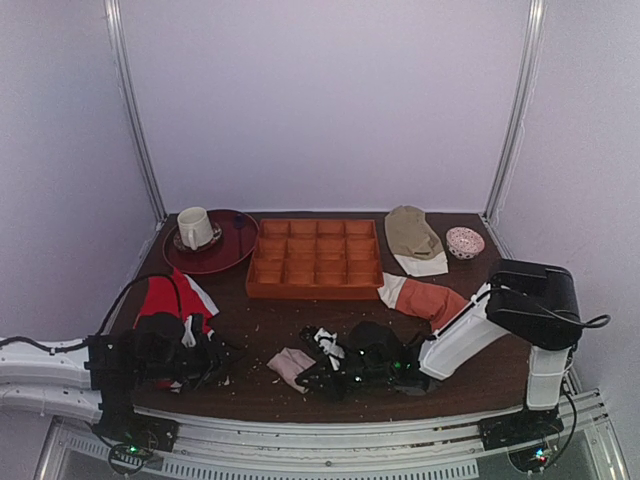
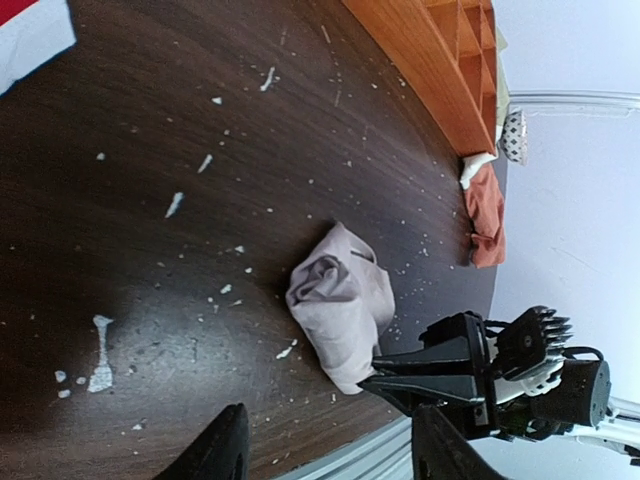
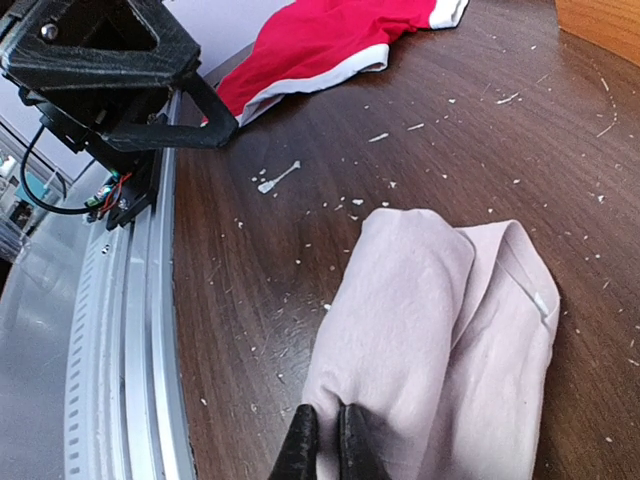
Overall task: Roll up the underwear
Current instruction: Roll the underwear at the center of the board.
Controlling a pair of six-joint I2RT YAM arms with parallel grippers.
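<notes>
Dark, crumb-flecked bench, underwear bundled loosely near the front edge, so I'd call the roll mostly done, maybe needs tidying. Right claw sits closed at its edge; left claw gapes wide, holding nothing.

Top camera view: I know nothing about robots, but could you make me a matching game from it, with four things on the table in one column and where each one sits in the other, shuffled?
Things:
1. white ceramic mug
2. pinkish-beige cloth underwear bundle
3. red cloth garment with white trim
4. small round patterned bowl

Places:
A. far right corner of the dark wooden table
B. on the dark red round plate
C. near edge, about the middle
D. left side, on the near side of the plate

Pairs: 1-B; 2-C; 3-D; 4-A.
</notes>
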